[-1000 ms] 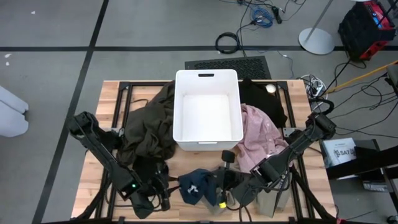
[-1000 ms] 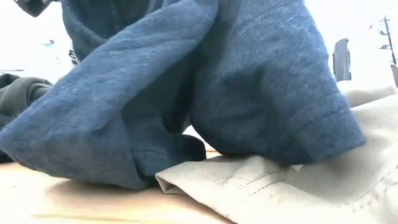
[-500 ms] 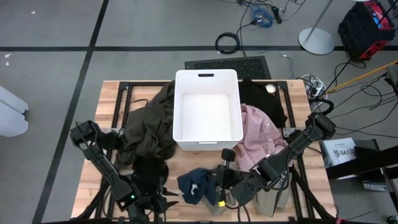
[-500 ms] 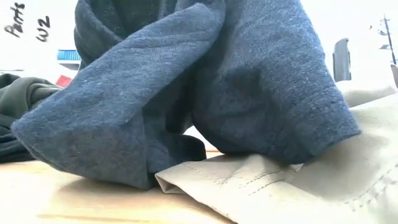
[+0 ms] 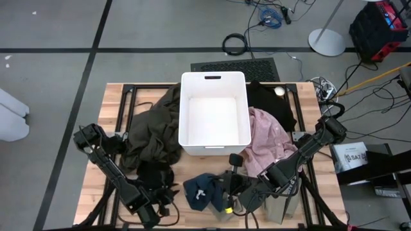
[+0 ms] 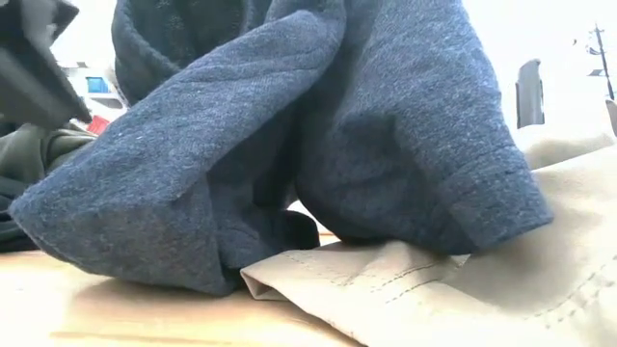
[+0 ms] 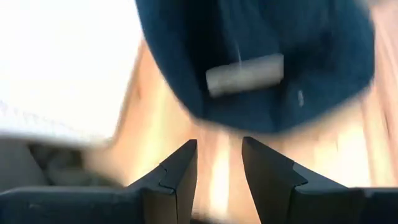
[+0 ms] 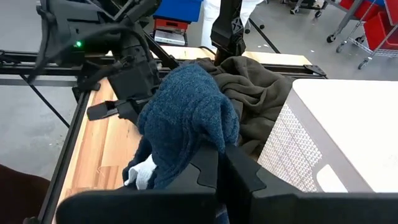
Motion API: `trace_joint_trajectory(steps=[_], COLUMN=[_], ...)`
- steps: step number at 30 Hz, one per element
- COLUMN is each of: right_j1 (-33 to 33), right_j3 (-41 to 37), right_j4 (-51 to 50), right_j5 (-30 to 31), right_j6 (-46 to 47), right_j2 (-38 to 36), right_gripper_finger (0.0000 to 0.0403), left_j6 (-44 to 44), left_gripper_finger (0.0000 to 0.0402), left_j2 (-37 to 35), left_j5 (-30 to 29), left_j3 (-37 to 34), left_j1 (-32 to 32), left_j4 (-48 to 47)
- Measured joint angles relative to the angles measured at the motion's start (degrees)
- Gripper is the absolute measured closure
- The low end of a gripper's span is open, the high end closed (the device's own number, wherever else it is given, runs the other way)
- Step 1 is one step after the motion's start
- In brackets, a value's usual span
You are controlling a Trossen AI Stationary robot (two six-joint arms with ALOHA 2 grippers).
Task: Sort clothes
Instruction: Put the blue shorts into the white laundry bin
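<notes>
The navy garment hangs bunched from the right gripper above the tabletop at its near edge, between the two arms. The right gripper is fully closed on its right side, pinching the blue cloth. The left gripper is part open and empty, just beside the garment and facing it.

Left hand hovers low at the table's front, fingers parted and empty; right hand clamped shut.
</notes>
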Motion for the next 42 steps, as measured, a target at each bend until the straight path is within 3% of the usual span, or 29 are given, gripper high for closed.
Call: trace_joint_trajectory(steps=[5,14,19,28,34,42], right_j1=[0.0,0.0,0.1,0.1,0.0,0.0], right_j3=[0.0,0.0,0.0,0.0,0.0,0.0], right_j4=[-1.2,-1.3,-1.4,-1.4,-1.4,-1.4], right_j5=[0.0,0.0,0.0,0.0,0.0,0.0], right_j6=[0.4,1.2,1.2,1.0,0.1,-0.2], right_j2=[0.0,0.0,0.0,0.0,0.0,0.0], right_gripper_finger=[0.0403,0.0403,0.0403,0.0403,0.0403,0.0403], left_j6=[0.1,16.7,28.9,34.1,37.6,61.2], left_gripper_finger=[0.0265,0.0265,0.0265,0.0265,0.0265,0.0265], left_j2=[0.0,0.0,2.6,12.7,13.9,13.9], left_j5=[0.8,-8.0,-11.2,-11.1,-10.8,-6.4], left_j3=[4.2,18.2,18.6,18.5,18.5,18.5], left_j1=[-1.4,-5.4,-6.2,-3.3,-1.6,-0.5], left_j4=[0.3,4.1,15.9,12.1,12.4,12.4])
